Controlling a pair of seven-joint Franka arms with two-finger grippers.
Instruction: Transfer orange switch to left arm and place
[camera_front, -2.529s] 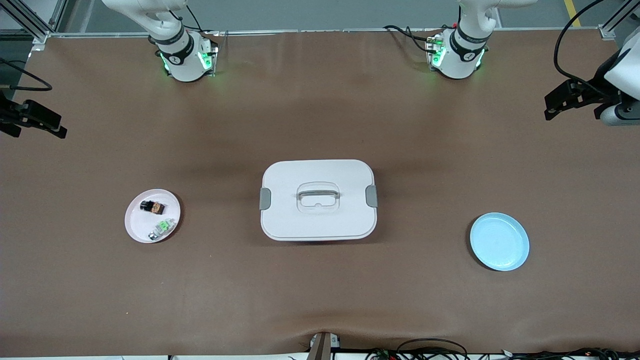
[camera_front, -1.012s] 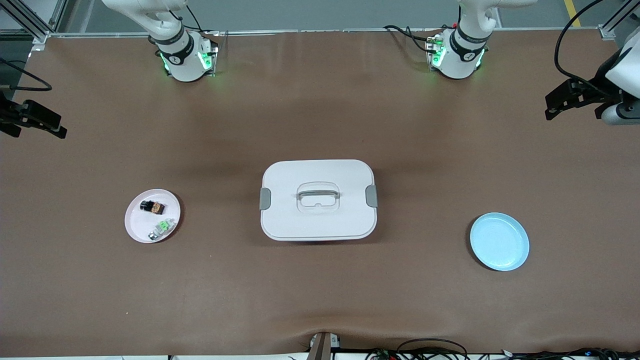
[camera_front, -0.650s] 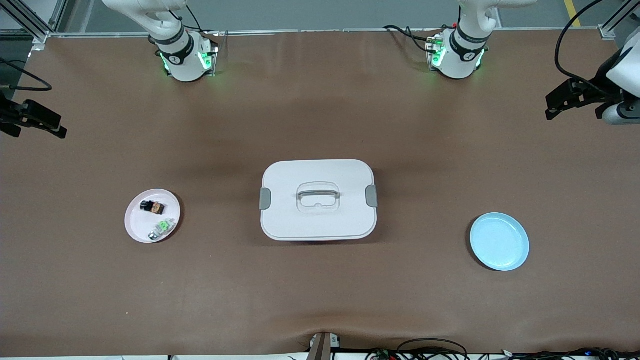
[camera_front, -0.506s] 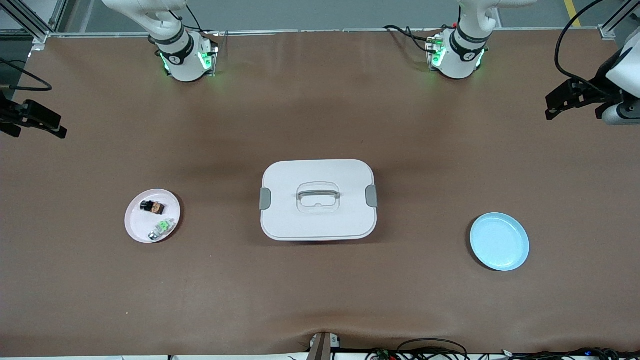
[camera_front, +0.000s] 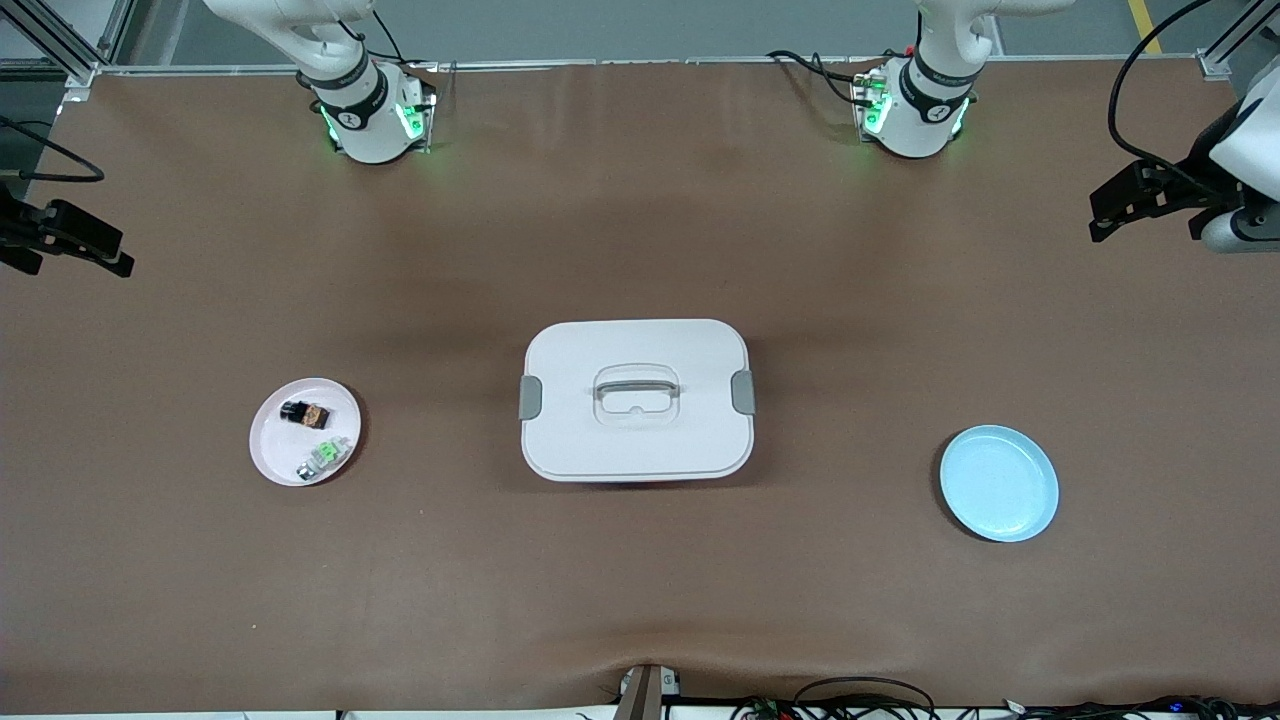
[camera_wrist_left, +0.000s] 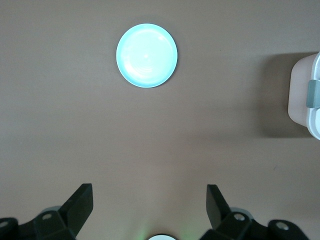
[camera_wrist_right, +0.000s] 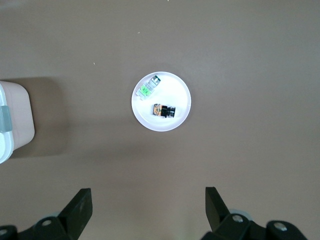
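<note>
Nothing's moved: orange switch (camera_front: 306, 412) still on pink plate (camera_front: 275, 455); left gripper (camera_wrist_left: 148, 207), right gripper (camera_wrist_right: 147, 207) still spread wide, waiting.

The box (camera_front: 636, 399) stands at the middle of the table (camera_front: 640, 600), between the pink plate (camera_front: 270, 455) toward the right arm's end and the blue plate (camera_front: 999, 483) toward the left arm's end. Bare table runs along both long edges of the box.

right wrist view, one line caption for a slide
Open right hand high over pink plate holding orange switch.
</note>
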